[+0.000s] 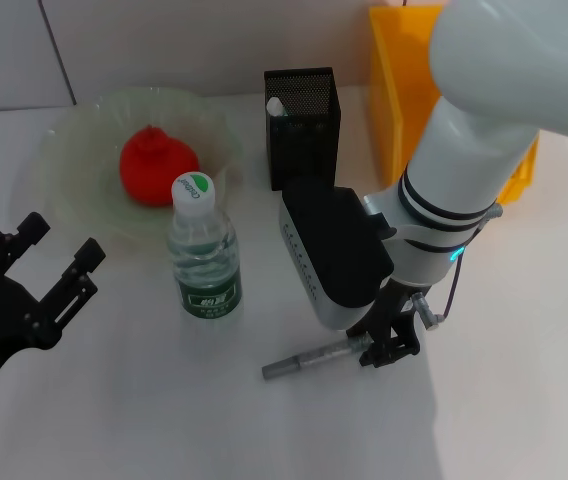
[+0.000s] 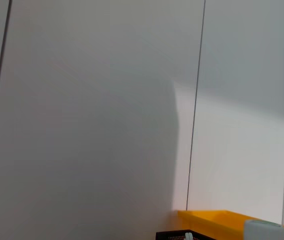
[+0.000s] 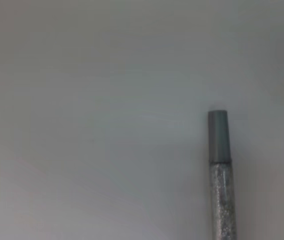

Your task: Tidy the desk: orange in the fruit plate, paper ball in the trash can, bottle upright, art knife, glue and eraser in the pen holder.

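The art knife [image 1: 309, 360], a slim grey stick with a glittery silver barrel and a plain grey cap, lies flat on the white desk [image 1: 144, 400] near the front, its far end under the right gripper; going from the left, the left gripper [image 1: 49, 265] hovers at the front left corner, its two black fingers [image 1: 82, 262] spread wide apart and holding nothing; behind it the fruit plate [image 1: 74, 135] sits at the back left with the orange [image 1: 156, 167] resting inside it; just in front of the plate's rim the bottle [image 1: 204, 250] stands upright, white cap on top, green label near its base; behind and to the right of the bottle the pen holder [image 1: 304, 125] stands against the back, with a small white tip showing at its inner left corner; in front of it the right gripper [image 1: 389, 345] is lowered to the desk at the art knife's right end, the fingers standing to either side of the barrel, though whether they press on it I cannot tell; the right wrist view shows the art knife's capped end [image 3: 218, 135] lying on the bare desk; at the back right the trash can [image 1: 399, 90] stands partly hidden behind the right arm, its yellow rim also peeking into the left wrist view [image 2: 217, 217].
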Controlling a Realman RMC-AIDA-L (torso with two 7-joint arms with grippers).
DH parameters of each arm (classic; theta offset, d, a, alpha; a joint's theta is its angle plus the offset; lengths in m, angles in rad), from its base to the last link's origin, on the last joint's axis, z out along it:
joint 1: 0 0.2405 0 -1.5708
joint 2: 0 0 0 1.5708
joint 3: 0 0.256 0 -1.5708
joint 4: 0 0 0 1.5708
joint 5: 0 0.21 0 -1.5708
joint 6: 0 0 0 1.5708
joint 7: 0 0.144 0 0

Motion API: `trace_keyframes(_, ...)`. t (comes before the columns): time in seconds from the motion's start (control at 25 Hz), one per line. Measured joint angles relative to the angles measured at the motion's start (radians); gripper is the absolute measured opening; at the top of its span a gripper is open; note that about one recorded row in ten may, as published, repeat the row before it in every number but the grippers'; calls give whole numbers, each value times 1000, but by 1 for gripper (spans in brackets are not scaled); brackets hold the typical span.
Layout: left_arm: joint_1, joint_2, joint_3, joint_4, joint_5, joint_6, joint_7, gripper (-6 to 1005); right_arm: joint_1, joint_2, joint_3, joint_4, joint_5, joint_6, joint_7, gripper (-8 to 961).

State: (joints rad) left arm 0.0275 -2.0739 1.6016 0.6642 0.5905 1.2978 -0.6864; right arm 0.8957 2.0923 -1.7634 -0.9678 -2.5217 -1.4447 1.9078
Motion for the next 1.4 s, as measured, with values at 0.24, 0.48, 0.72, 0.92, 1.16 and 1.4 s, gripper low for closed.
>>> trace_keyframes(0.24,-4,0,0,0,0,0,-1,693,0,0,3,0,0,1,-3,299)
trace_keyframes(0.48,-9,0,0,0,0,-3,0,693,0,-3,7,5,0,3,-6,202)
trace_keyframes(0.72,-25,1,0,-17,0,-3,0,694,1,-6,30,0,0,-17,-8,146)
trace_keyframes(0.92,-28,2,0,-17,0,-2,1,693,4,-9,105,-13,0,-75,-14,140)
trace_keyframes(1.16,-29,3,0,-17,0,2,1,694,-4,-13,252,-85,-28,-202,-19,136)
trace_keyframes(1.4,-29,4,0,-14,0,15,1,694,-36,-22,575,-209,-84,-402,-15,133)
